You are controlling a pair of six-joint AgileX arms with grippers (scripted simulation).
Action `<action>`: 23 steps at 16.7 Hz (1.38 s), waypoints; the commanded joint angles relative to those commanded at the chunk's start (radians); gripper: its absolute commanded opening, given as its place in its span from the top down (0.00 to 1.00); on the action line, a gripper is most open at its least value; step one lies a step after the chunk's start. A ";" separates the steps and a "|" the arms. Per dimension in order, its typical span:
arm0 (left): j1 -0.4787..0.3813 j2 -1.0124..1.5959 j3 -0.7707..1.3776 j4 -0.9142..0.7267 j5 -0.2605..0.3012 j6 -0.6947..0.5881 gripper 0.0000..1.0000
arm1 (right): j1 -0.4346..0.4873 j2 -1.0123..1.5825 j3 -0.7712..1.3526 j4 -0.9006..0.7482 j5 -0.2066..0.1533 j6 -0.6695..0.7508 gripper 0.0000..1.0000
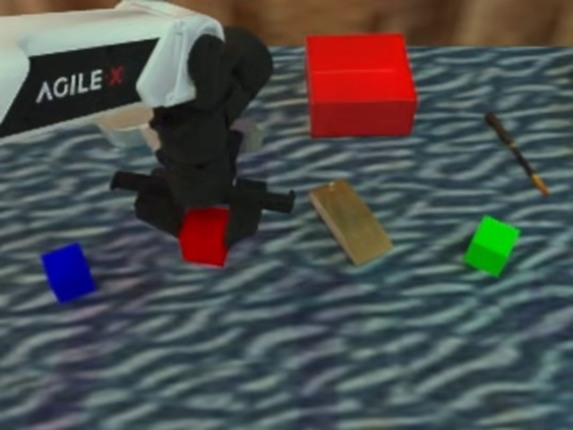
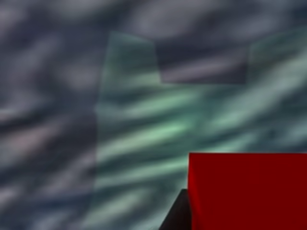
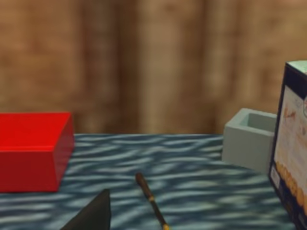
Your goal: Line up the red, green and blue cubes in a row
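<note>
Left hand [image 1: 204, 235] over red cube [image 1: 205, 236] (grip unclear); red box [image 1: 360, 85] shut.

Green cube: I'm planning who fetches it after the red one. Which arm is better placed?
Probably the right. The green cube lies at the table's right side, while the left gripper is at the red cube, left of centre.

Top view slanting down over the table [image 1: 358, 358]; left wrist view close above it, right wrist view low along it
</note>
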 joint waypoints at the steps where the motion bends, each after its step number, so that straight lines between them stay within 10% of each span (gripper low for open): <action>1: -0.023 -0.017 -0.022 0.001 -0.002 -0.076 1.00 | 0.000 0.000 0.000 0.000 0.000 0.000 0.00; 7: -0.110 -0.105 -0.106 0.019 -0.011 -0.323 1.00 | 0.000 0.000 0.000 0.000 0.000 0.000 0.00; 23: -0.108 -0.006 -0.259 0.272 -0.011 -0.322 1.00 | 0.000 0.000 0.000 0.000 0.000 0.000 0.00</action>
